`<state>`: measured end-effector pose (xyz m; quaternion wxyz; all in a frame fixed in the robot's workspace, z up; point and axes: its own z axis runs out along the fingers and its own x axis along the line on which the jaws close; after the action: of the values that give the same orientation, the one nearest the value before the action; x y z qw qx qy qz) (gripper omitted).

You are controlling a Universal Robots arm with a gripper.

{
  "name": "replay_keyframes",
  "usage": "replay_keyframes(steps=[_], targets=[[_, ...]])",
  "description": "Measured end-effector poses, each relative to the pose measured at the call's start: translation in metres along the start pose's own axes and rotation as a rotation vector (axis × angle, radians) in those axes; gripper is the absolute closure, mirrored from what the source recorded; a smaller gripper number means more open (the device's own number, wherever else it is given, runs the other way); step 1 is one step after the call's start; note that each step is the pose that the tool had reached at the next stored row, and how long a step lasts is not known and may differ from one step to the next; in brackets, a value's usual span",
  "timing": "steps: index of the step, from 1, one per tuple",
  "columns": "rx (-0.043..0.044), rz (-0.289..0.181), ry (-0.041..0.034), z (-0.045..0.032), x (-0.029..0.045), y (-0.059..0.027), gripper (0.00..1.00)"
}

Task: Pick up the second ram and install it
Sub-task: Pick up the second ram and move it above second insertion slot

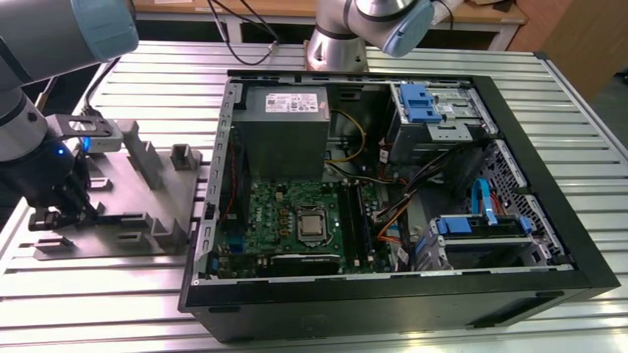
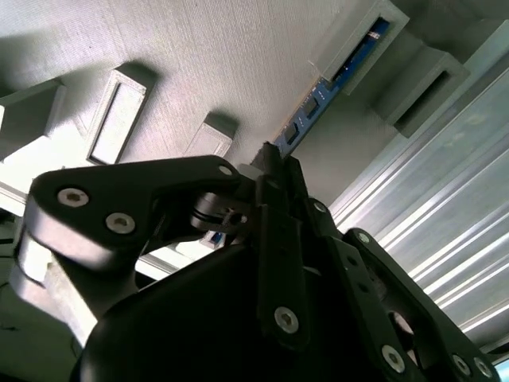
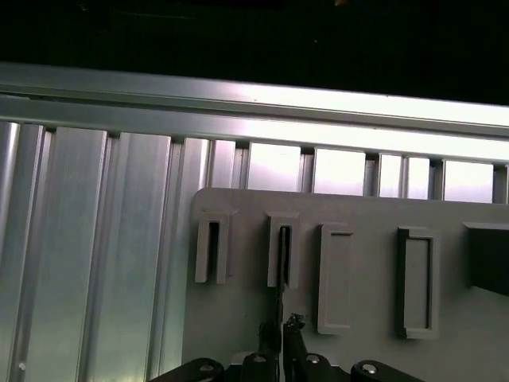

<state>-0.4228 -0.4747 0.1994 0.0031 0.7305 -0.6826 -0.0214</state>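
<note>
The black pincer hangs over the grey moulded tray with upright slotted blocks, which lies on the ribbed aluminium counter at the exterior view's left, just beside the open black computer case; the second ram, a thin, long, dark blue circuit-board stick, stands on edge in that tray, one end tucked into a grey slotted block that keeps it upright, so that its long free edge is offered to a grasp; in both wrist views the pincer's fingers are drawn together on either side of the stick, and I judge them still closing on it, not yet gripping, across its thin faces at the part away from that block; the stick seems not yet lifted, since its far end sits in the slot; neighbouring blocks stand near on either side, so sideways room is narrow and the free way is straight up out of the slot; well apart, inside the case, lies the broad green circuit board, walled in by the case's raised rim and crowded by a grey power-supply box and loose cables.
</note>
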Motion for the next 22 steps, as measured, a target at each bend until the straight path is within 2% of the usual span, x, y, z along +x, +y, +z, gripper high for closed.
replay_keyframes(steps=[1,2,9,14,18,22], targets=[[0.0000,0.000,0.0000,0.0000,0.0000,0.0000,0.78],[0.0000,0.000,0.0000,0.0000,0.0000,0.0000,0.85],[0.0001,0.001,0.0000,0.0000,0.0000,0.0000,0.85],[0.0001,0.001,-0.0001,0.0000,0.0000,0.0000,0.89],[0.0011,0.047,-0.0015,0.0006,0.0000,0.0000,0.89],[0.0014,0.050,-0.0018,0.0007,0.0000,0.0000,0.89]])
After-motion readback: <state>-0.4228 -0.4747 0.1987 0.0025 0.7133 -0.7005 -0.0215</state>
